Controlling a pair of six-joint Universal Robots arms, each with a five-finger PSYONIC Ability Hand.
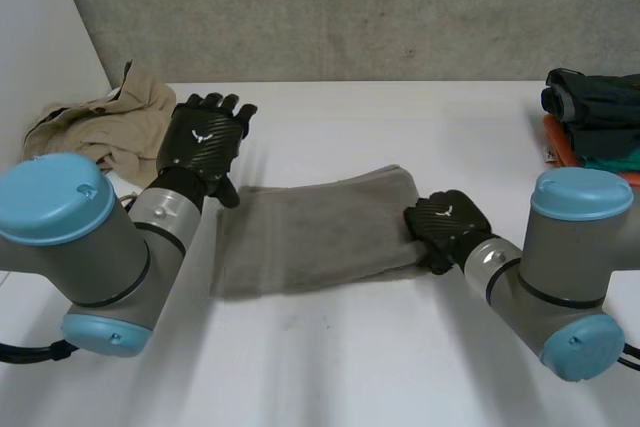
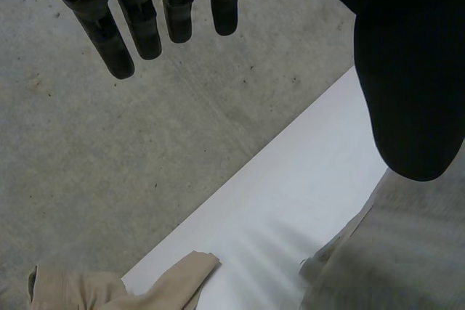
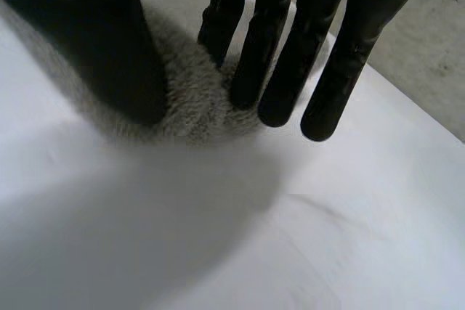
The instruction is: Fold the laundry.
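A grey towel (image 1: 310, 232), folded into a long strip, lies across the middle of the white table (image 1: 350, 367). My left hand (image 1: 203, 139) is raised above the towel's left end, open with straight fingers (image 2: 131, 19) and holding nothing; the towel (image 2: 407, 252) lies below its thumb. My right hand (image 1: 447, 225) sits on the towel's right end. Its thumb rests on the towel (image 3: 192, 103), and its nearly straight fingers (image 3: 276, 34) touch the end's edge, so the hand stands open over the end.
A crumpled beige garment (image 1: 110, 117) lies at the back left corner, to the left of my left hand. A stack of dark, orange and teal clothes (image 1: 595, 107) sits at the back right edge. A grey wall rises behind the table.
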